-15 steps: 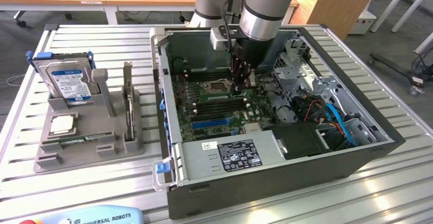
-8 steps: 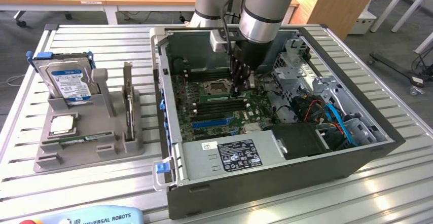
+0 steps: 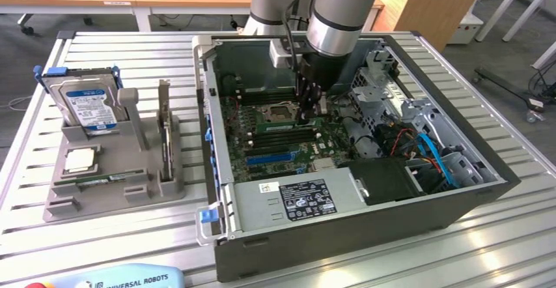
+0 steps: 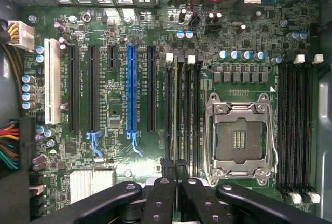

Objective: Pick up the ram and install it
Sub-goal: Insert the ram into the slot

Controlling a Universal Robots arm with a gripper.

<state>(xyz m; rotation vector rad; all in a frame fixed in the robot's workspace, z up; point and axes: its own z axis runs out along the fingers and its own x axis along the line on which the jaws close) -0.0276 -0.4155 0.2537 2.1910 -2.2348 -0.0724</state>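
Note:
My gripper (image 3: pixel 309 111) reaches down into the open computer case (image 3: pixel 347 229), over the motherboard (image 4: pixel 114 105). The ram (image 4: pixel 175 105) is a thin green stick seen edge-on. It hangs above the memory slots right beside the empty processor socket (image 4: pixel 239 133). In the exterior view the ram (image 3: pixel 280 127) shows as a green strip just below the socket (image 3: pixel 280 112). The black fingers (image 4: pixel 161 198) are drawn together, and the gripper (image 4: pixel 175 168) is shut on one end of the stick's top edge. The ram's lower edge is still clear of the slots.
A grey fixture (image 3: pixel 52 203) on the exterior view's left holds a hard drive (image 3: pixel 87 105), a square silver chip (image 3: pixel 80 159), an upright dark card (image 3: pixel 163 138) and another green stick (image 3: pixel 109 180). Blue and black expansion slots (image 4: pixel 131 89) lie beside the ram. Cables and drive bays (image 3: pixel 417 151) fill the case's right.

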